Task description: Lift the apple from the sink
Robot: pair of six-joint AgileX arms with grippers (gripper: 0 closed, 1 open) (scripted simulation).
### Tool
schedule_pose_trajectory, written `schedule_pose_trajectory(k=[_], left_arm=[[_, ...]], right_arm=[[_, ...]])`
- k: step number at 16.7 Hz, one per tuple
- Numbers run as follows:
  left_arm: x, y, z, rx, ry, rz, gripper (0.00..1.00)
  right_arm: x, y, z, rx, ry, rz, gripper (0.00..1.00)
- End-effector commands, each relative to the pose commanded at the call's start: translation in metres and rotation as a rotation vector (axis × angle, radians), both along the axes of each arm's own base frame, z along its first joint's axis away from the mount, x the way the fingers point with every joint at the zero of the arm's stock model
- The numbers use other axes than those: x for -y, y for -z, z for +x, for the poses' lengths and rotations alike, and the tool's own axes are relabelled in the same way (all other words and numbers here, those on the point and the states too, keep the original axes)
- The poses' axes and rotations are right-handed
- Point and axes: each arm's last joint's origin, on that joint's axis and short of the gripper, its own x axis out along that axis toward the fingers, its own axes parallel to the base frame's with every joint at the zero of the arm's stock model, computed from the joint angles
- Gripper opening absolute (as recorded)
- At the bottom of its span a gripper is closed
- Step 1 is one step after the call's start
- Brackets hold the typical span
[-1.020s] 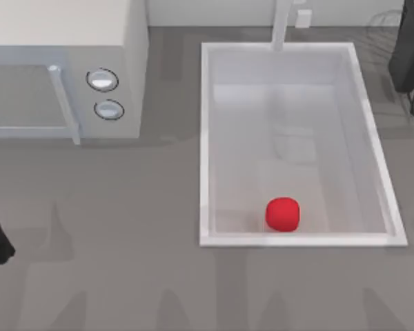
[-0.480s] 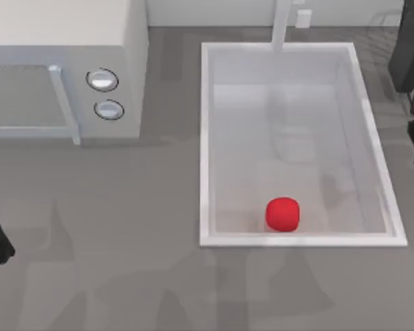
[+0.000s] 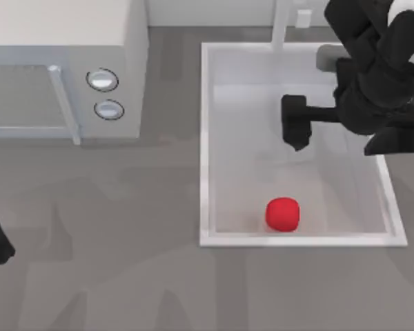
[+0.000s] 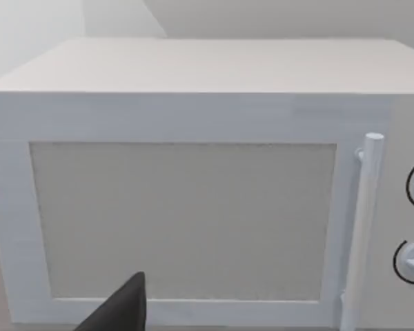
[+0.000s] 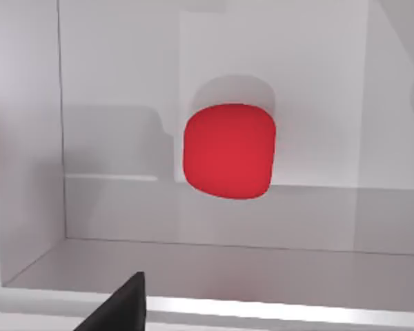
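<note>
One apple (image 3: 283, 214) lay on sink (image 3: 205, 138) floor near front wall: small, rigid, smooth; best pinched across middle. Right pincer (image 3: 297, 131) hovered above basin, opening unclear. Left arm parked at counter's left edge.

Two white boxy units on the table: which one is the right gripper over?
The sink, the open basin holding the apple; the right gripper hangs above it, not the knobbed microwave.

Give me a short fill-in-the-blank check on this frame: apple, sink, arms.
1. The apple lies on the floor of the ____.
2. The ____ gripper hangs above the basin, apart from the apple.
3. Two round knobs sit on the ____ at the table's left.
Missing words: sink; right; microwave.
</note>
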Motion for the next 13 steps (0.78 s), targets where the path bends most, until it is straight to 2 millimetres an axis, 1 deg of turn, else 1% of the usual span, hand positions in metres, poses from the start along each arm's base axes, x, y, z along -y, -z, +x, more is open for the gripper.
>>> schedule_pose_trajectory(k=[3,6,8,13], left_arm=[[0.000,0.000,0.000,0.000,0.000,0.000,1.00],[0.000,0.000,0.000,0.000,0.000,0.000,1.00],[0.000,0.000,0.000,0.000,0.000,0.000,1.00],[0.000,0.000,0.000,0.000,0.000,0.000,1.00]], right_arm=[[-0.033,0.036,0.023,-0.144,0.000,-0.062,1.00],[-0.053,0.059,0.032,-0.223,0.001,-0.104,1.00],[-0.057,0.065,0.033,-0.241,0.002,-0.114,1.00],[-0.055,0.066,0.034,-0.241,0.006,-0.114,1.00]])
